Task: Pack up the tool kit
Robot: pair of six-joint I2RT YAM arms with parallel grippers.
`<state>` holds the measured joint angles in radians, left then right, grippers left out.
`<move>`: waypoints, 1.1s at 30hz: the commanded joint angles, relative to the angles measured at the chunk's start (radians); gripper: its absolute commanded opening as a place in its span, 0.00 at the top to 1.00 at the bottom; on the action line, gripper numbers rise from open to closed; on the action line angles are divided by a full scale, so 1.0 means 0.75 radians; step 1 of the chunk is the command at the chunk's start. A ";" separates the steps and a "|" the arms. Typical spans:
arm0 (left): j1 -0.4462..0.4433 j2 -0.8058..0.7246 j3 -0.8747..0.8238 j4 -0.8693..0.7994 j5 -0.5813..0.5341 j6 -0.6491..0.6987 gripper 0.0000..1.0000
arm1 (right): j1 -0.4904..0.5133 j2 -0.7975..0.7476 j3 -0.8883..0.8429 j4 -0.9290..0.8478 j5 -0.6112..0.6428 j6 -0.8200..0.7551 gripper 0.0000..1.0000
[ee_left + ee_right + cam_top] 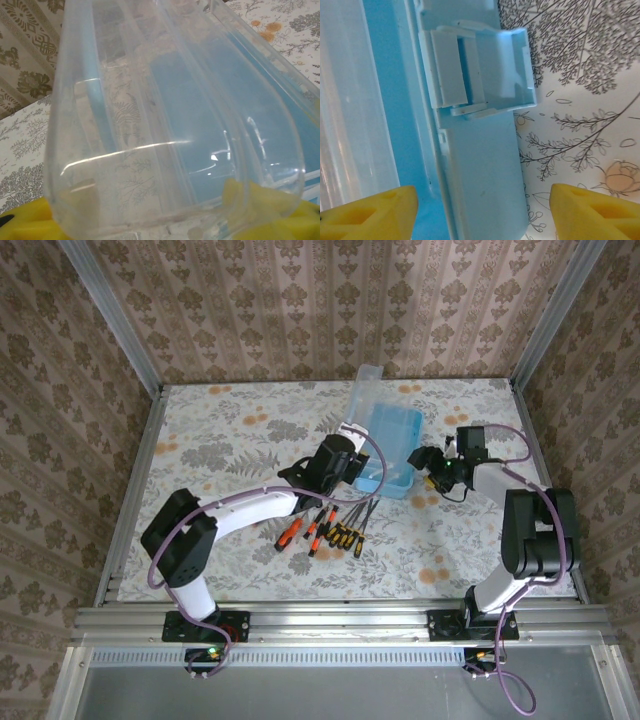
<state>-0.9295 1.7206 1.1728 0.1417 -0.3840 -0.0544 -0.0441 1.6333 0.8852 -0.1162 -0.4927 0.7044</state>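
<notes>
On the flowered desk the blue tool case lies open, its clear lid raised and pinched at the near end by the left claw, while the right claw spreads wide astride the case's latch edge, holding nothing, and the screwdrivers lie loose just in front of the case.

The right gripper had its yellow fingers spread wide. They straddled the pale blue wall of the tool case, with a gap on either side. Just ahead of the fingertips, a latch on that wall stood flipped open. To the hand's left ran a clear plastic panel, and to its right lay the leaf-printed table cover.
</notes>
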 commanded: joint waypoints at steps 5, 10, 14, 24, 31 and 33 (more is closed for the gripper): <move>0.054 -0.067 -0.067 0.124 0.161 -0.077 0.45 | 0.014 0.038 0.011 0.045 0.033 -0.011 0.32; 0.118 -0.095 -0.126 0.196 0.291 -0.139 0.45 | 0.021 0.052 0.006 0.052 0.069 -0.002 0.37; 0.170 -0.102 -0.170 0.247 0.365 -0.209 0.45 | 0.036 0.069 0.016 0.043 0.080 -0.008 0.40; 0.287 -0.074 -0.262 0.385 0.553 -0.367 0.45 | 0.053 0.089 0.035 0.014 0.126 -0.029 0.45; 0.322 -0.062 -0.284 0.386 0.567 -0.344 0.45 | 0.094 0.095 0.058 -0.007 0.111 -0.088 0.46; 0.333 -0.045 -0.283 0.391 0.592 -0.353 0.46 | 0.102 0.106 0.065 -0.015 0.119 -0.091 0.48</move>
<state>-0.6971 1.6745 0.9752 0.4175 0.0238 -0.2939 0.0181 1.6894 0.9043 -0.0948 -0.4316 0.6712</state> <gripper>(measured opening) 0.611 0.524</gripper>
